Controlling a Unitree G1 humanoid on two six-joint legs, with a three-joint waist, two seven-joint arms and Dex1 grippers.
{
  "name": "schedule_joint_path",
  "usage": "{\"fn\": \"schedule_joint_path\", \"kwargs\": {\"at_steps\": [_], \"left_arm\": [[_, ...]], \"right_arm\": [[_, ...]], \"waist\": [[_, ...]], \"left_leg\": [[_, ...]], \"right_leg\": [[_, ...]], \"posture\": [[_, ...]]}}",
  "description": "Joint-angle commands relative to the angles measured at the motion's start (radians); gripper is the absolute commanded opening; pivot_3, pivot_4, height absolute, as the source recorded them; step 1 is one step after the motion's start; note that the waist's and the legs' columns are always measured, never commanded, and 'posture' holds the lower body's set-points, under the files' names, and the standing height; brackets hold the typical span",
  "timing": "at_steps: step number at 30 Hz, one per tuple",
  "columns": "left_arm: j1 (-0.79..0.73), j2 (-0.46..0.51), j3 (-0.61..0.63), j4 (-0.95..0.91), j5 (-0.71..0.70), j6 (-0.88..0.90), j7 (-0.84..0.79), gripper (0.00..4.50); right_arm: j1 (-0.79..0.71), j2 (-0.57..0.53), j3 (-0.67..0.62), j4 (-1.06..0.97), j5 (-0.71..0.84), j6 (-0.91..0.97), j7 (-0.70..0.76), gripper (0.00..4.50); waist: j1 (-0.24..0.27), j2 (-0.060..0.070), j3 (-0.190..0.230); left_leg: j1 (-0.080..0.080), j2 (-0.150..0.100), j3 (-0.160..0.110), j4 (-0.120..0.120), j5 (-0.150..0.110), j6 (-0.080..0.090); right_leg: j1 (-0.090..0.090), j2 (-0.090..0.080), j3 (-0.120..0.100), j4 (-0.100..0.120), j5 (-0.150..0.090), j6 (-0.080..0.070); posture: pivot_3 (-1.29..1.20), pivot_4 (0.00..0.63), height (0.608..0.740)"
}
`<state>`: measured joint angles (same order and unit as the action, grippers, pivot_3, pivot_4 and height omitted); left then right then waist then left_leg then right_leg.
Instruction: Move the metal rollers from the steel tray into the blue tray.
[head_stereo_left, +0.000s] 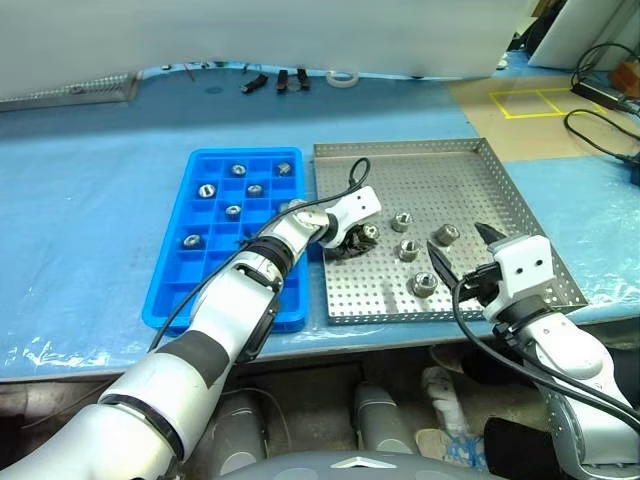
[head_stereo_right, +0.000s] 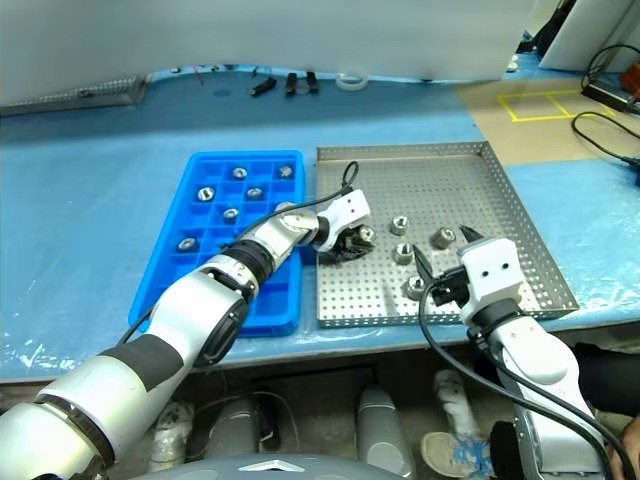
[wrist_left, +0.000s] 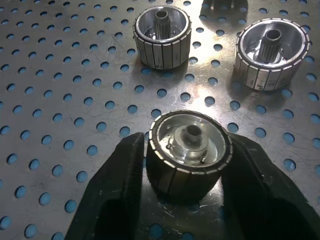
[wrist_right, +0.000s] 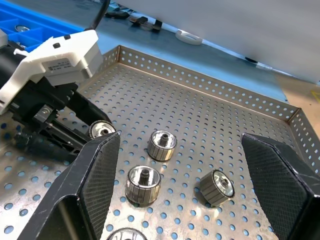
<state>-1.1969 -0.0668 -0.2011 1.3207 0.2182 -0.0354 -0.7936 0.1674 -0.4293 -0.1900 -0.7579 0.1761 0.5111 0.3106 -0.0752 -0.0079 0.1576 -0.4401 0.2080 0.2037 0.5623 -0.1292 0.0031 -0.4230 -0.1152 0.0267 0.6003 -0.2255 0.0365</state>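
Blue sheeting covers most of the bench (head_stereo_left: 90, 230), with the blue tray (head_stereo_left: 170, 290) and the steel tray (head_stereo_left: 450, 180) sitting side by side on it, long edges just about touching.

From the head camera the left gripper (head_stereo_left: 355, 240) is kind of a dark blob low over the steel tray's near-left area, and you can't really see how its fingers sit on anything. The left wrist view sorts that out: both black fingers (wrist_left: 112, 200) are pressed against the sides of one roller (wrist_left: 189, 150), which stands on the perforated floor, hole end up. So it's clamped on that roller, and the roller is on the tray floor as far as I can tell. Two more rollers (wrist_left: 161, 34) stand just past it, and a third thing at that view's edge is cut off, can't say what.

The right gripper (head_stereo_left: 462, 252) hovers over the near-right part of the steel tray, fingers spread wide with nothing between them. Its wrist view shows loose rollers (wrist_right: 161, 145) between the spread fingers, one tipped on its side (wrist_right: 216, 187), plus one at the edge that's half cropped.

Six rollers (head_stereo_left: 232, 211) already sit in the blue tray's compartments, one per cell; the left arm covers part of that tray, so anything under it is hidden.

Small dark tools and a white ring (head_stereo_left: 342, 77) lie at the bench's far edge, too small to identify.
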Motion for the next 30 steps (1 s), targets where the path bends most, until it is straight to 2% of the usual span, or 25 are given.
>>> {"fn": "schedule_joint_path", "kwargs": {"at_steps": [1,3,11,16,25,30], "left_arm": [[0.004,0.026,0.021,-0.007,-0.010,-0.006,-0.003,1.69],[0.002,0.030,0.034,-0.015,-0.025,-0.014,-0.019,1.69],[0.027,0.100,0.145,-0.141,-0.183,-0.004,-0.312,1.69],[0.134,0.175,0.162,-0.409,-0.269,0.115,-0.405,1.69],[0.502,0.321,0.177,-1.146,-0.359,0.483,-0.250,1.69],[0.698,0.392,0.259,-1.460,-0.386,0.558,-0.094,1.69]], "right_arm": [[-0.019,-0.004,-0.006,-0.008,-0.001,-0.022,0.003,4.10],[-0.028,-0.006,-0.001,-0.001,-0.001,-0.024,0.006,4.10],[-0.091,-0.022,0.035,0.015,0.041,-0.003,0.067,4.10],[-0.186,-0.052,0.061,0.081,0.088,0.004,0.141,4.10],[-0.442,-0.089,0.203,0.339,0.135,-0.042,0.362,4.10],[-0.628,-0.052,0.312,0.485,0.122,-0.117,0.480,4.10]], "waist": [[-0.001,0.000,0.000],[-0.003,0.000,0.000],[-0.005,0.000,0.000],[0.024,0.000,0.000],[0.112,0.001,0.001],[0.159,0.003,0.003]], "left_leg": [[0.000,0.000,0.000,0.000,0.000,0.000],[0.000,0.000,0.000,0.000,0.000,0.000],[-0.001,0.000,0.000,-0.002,0.000,0.000],[-0.001,0.000,0.000,-0.001,0.000,0.000],[0.000,0.002,0.001,-0.001,0.000,0.000],[0.000,0.004,0.000,-0.002,0.002,-0.002]], "right_leg": [[0.000,0.000,0.000,0.000,0.000,0.000],[0.000,0.000,0.000,0.000,0.000,0.000],[-0.002,0.000,0.000,0.000,0.000,0.000],[-0.001,-0.001,0.000,0.000,0.000,-0.001],[-0.001,0.000,-0.002,0.004,0.000,-0.002],[-0.001,0.000,-0.004,0.005,0.000,-0.002]], "posture": [[-0.54,0.150,0.740],[-0.53,0.150,0.740],[-0.44,0.150,0.740],[-0.34,0.150,0.740],[0.06,0.150,0.740],[0.22,0.150,0.740]]}}
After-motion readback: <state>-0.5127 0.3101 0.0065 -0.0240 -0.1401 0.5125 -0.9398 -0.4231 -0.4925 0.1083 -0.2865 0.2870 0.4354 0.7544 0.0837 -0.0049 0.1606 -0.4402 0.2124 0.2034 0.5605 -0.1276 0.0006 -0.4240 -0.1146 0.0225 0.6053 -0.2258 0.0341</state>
